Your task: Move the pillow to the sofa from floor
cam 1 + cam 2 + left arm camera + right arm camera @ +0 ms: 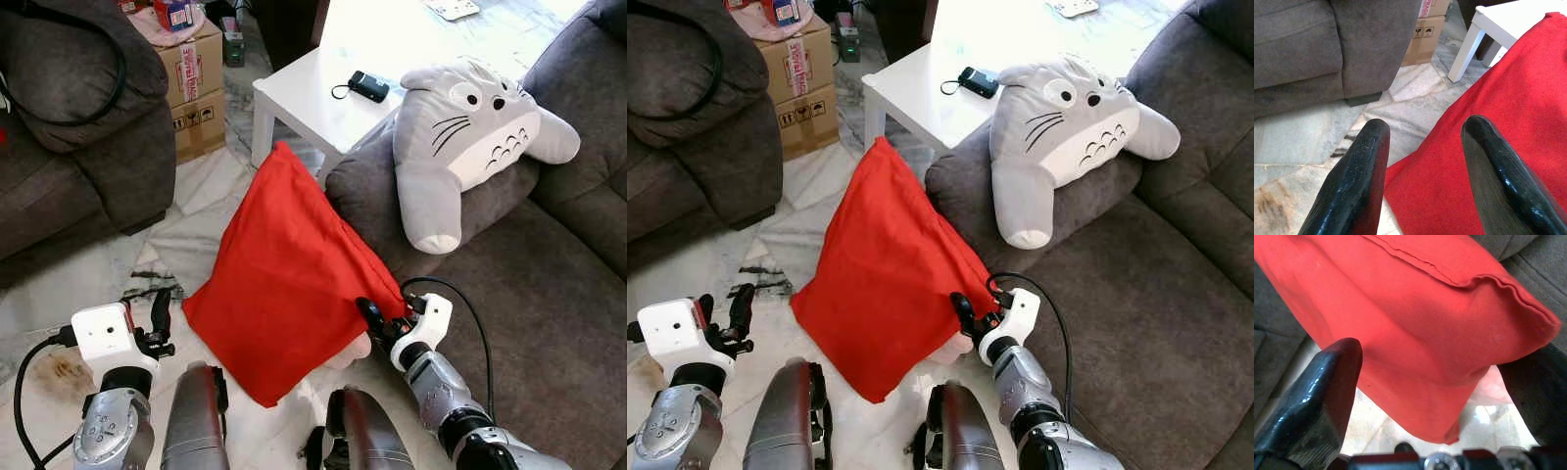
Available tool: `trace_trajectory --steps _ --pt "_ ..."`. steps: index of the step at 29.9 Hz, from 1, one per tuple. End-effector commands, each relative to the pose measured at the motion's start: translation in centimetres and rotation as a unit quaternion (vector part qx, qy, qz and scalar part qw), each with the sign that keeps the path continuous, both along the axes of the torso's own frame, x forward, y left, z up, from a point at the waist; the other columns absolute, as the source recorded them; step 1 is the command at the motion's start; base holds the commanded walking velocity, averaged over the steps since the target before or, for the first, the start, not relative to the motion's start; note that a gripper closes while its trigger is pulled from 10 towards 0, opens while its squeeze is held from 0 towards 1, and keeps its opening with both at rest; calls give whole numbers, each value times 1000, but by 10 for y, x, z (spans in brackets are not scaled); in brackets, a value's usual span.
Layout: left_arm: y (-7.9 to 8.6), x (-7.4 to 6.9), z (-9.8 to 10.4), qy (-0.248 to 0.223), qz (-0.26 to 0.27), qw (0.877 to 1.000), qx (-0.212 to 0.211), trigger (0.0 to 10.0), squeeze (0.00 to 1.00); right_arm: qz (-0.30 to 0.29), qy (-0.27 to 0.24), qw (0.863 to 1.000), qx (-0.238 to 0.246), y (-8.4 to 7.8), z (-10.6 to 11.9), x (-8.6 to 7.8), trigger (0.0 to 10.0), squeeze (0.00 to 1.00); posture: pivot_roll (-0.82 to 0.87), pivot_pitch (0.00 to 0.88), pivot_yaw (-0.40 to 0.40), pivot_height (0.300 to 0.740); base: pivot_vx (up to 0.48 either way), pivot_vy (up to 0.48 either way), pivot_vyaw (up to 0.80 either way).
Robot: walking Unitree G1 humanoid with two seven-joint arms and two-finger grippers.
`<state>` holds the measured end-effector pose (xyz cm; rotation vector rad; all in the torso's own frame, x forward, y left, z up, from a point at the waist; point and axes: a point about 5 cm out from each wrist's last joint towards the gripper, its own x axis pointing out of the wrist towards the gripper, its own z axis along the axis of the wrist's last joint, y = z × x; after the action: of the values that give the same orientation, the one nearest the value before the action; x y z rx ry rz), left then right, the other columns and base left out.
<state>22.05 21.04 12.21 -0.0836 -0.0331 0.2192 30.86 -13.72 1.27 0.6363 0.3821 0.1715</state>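
Red cloth of the pillow (279,269) stands on edge, its lower corner on the marble floor (196,211) and its side leaning against the grey sofa (549,294). The right hand (377,318) is at the pillow's lower edge beside the sofa front; from the head views it looks pinched on the fabric, but the right wrist view shows more: the seamed, piped edge of the pillow (1415,318) lies between two well-separated fingers (1317,391), and whether they press the cloth cannot be told for sure. The left hand (157,318) hovers over the floor just beside the pillow's lower left edge; its wrist view shows the two rounded, glossy black fingers (1359,181) spread apart with nothing between them, the red cover beyond one of them.

The pillow cover is plain woven cotton-like fabric, square, slack and creased. The sofa is soft, napped upholstery. On its arm lies a plush toy (470,132), grey and cream with whiskers and a row of chevron marks on its belly. A white tabletop (323,98) behind carries a small black device (369,86) with a cord. A cardboard box (196,83) by a second grey sofa (73,127) bears red tape lettering, possibly "FRAGILE", and handling symbols
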Motion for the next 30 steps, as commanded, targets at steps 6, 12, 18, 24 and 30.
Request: trace_trajectory --steps 6,12,18,24,30 --pt "-4 -2 2 -1 5 1000 3 10000 0 -22 -17 999 16 -3 3 1 0 0 209 318 -254 634 0 0 0" --pt "-5 -4 3 -3 10 1000 5 10000 0 -26 -19 999 10 -3 2 0 0 0 215 328 -260 634 0 0 0" --pt "-7 -6 3 -4 14 1000 5 10000 0 -34 -18 999 8 -3 0 -2 0 0 216 330 -263 634 0 0 0" --pt "-6 -5 4 -5 20 1000 7 10000 0 -43 -20 999 11 -3 0 -2 0 0 211 333 -266 634 0 0 0" --pt "-7 -5 4 -7 23 1000 7 10000 0 -52 -17 998 10 -4 0 -2 0 0 209 337 -268 634 0 0 0"
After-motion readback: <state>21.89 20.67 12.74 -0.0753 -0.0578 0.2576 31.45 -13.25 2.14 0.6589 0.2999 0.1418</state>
